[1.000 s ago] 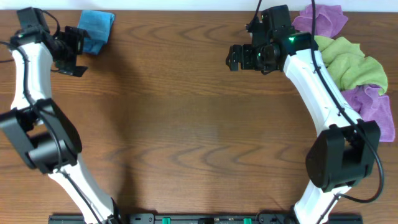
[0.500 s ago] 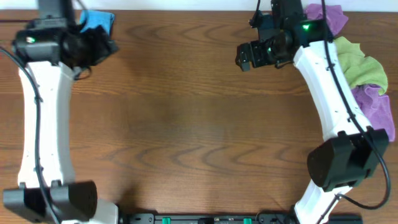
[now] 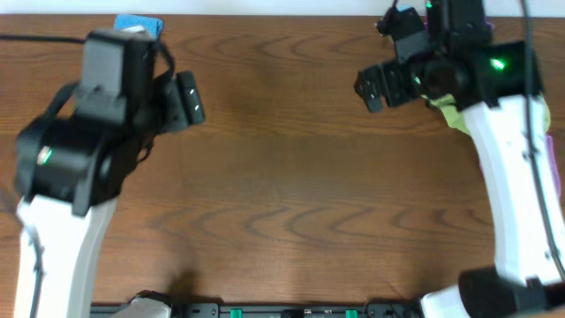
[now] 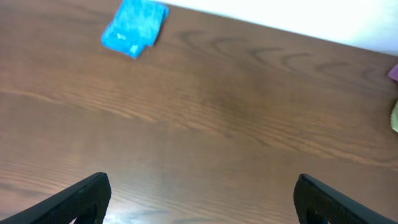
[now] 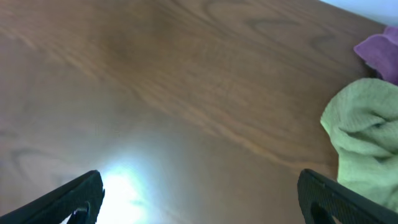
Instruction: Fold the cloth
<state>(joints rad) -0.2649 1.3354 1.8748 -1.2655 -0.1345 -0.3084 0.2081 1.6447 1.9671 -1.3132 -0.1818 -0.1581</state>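
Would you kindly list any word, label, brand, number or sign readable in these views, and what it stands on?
None: no readable text.
The bright sky-blue terry cloth shows no print or tag lettering; the brown wooden table, the lime-green cloth and the purple cloth are bare of writing. The green light on the right arm is a plain dot.

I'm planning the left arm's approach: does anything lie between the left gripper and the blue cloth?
Nothing visible does. In the left wrist view only bare table lies between the open left gripper and the blue cloth near the far edge. The green cloth and purple cloth sit far off to the right.
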